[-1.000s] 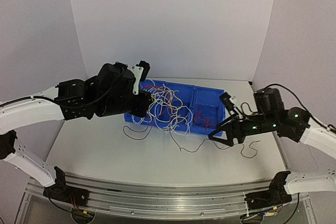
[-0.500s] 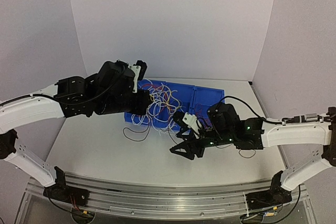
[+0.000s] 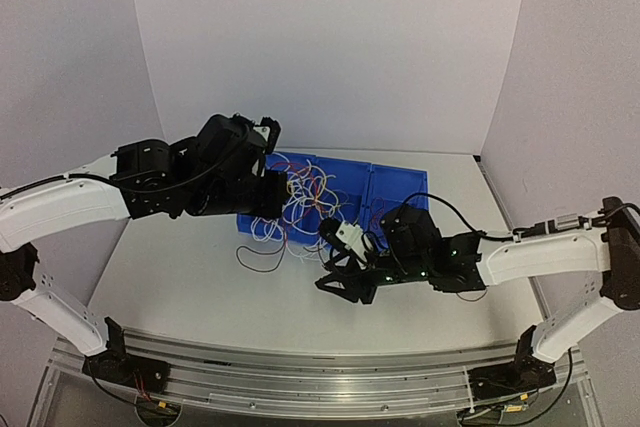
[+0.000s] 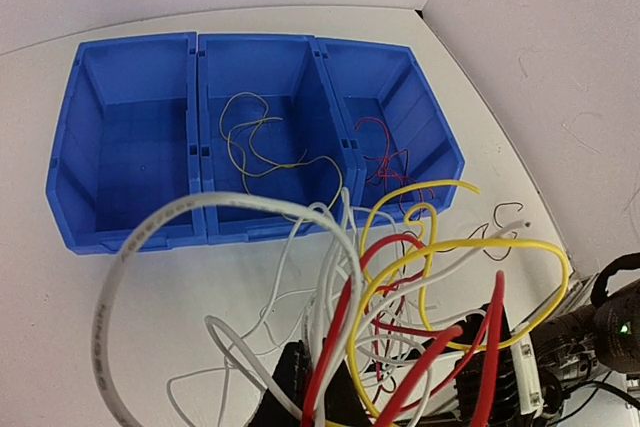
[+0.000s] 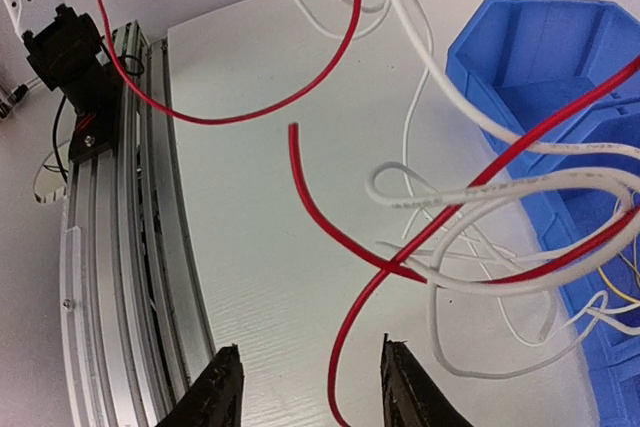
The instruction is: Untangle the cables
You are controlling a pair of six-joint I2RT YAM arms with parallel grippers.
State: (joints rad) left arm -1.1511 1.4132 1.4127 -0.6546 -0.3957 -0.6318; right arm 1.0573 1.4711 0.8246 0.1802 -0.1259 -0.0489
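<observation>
Even diffuse light, soft shadows; edges bowed; nearest cables (image 4: 108, 302) blurred.

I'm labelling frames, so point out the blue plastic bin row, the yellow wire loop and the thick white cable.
Blue plastic bin row (image 4: 68, 162): left wrist view, left outer wall.
Yellow wire loop (image 4: 530, 244): left wrist view, upper run.
Thick white cable (image 4: 155, 222): left wrist view, printed arch.

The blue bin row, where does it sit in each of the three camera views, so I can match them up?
Top external: the blue bin row is at the centre of the picture, partly covered.
Left wrist: it spans the upper half, with all three compartments visible.
Right wrist: only one end shows, at the upper right edge.
Shared landmark: the red and white cable tangle beside it.
</observation>
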